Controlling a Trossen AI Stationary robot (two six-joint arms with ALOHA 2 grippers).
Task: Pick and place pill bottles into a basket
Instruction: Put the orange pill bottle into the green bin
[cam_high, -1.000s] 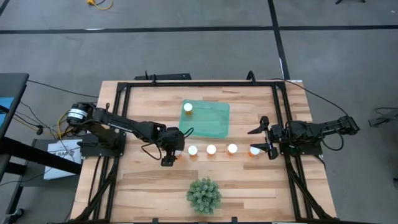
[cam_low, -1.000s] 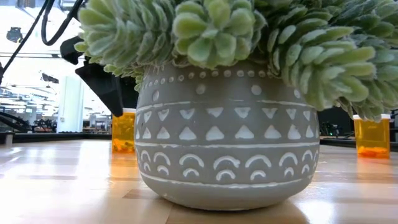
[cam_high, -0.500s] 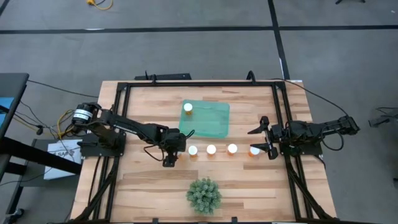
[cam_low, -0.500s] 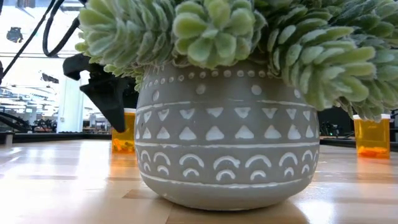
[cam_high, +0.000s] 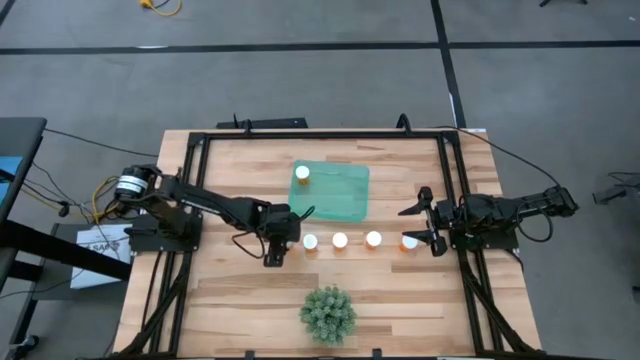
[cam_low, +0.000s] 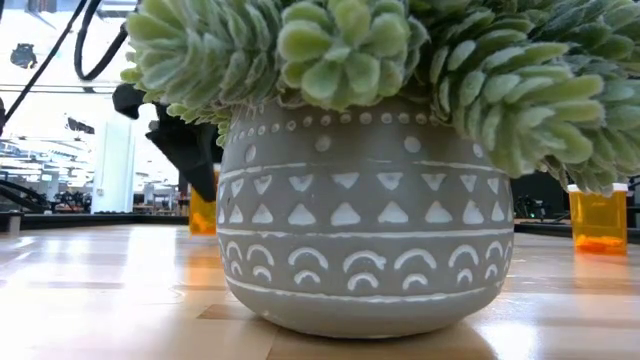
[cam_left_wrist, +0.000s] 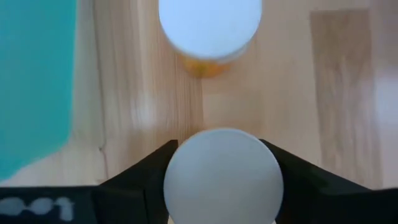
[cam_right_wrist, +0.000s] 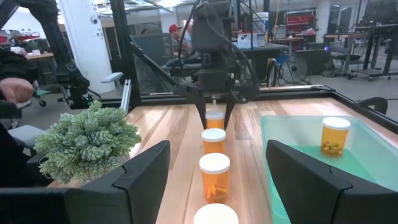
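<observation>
legible text: none. left wrist camera housing (cam_left_wrist: 37, 205): faint pale marks at about 8 o'clock in the left wrist view, too blurred to read. paper sheet (cam_high: 98, 243) under the left arm's base, at about 9 o'clock off the table in the high view: dark printing, too small to read. pill bottles (cam_right_wrist: 214, 177): no readable labels.

Left hand (cam_high: 280, 241) beside the bottle row (cam_high: 340, 240), below the basket (cam_high: 345, 196).
</observation>
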